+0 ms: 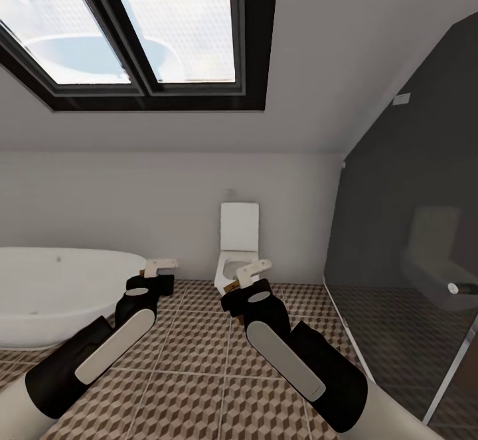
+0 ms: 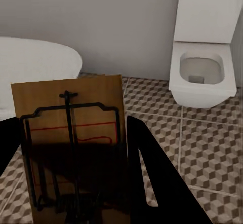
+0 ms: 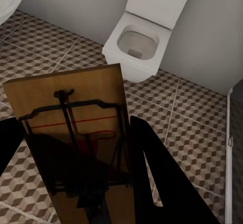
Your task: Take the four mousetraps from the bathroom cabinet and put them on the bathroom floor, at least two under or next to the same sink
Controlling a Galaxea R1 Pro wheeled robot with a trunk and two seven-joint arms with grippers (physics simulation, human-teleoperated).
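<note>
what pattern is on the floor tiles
A small cube pattern in brown, beige and white on the floor tiles, with pale grout lines; clearest in the right wrist view.

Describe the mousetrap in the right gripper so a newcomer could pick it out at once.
Start at the white toilet on the far wall; just in front of it the right gripper holds a mousetrap. Unlike the left gripper's matching mousetrap by the bathtub, it faces the toilet.

Cube-patterned bathroom floor (image 1: 199,373), white bathtub (image 1: 60,294) at left, white toilet (image 1: 238,254) by far wall
</note>
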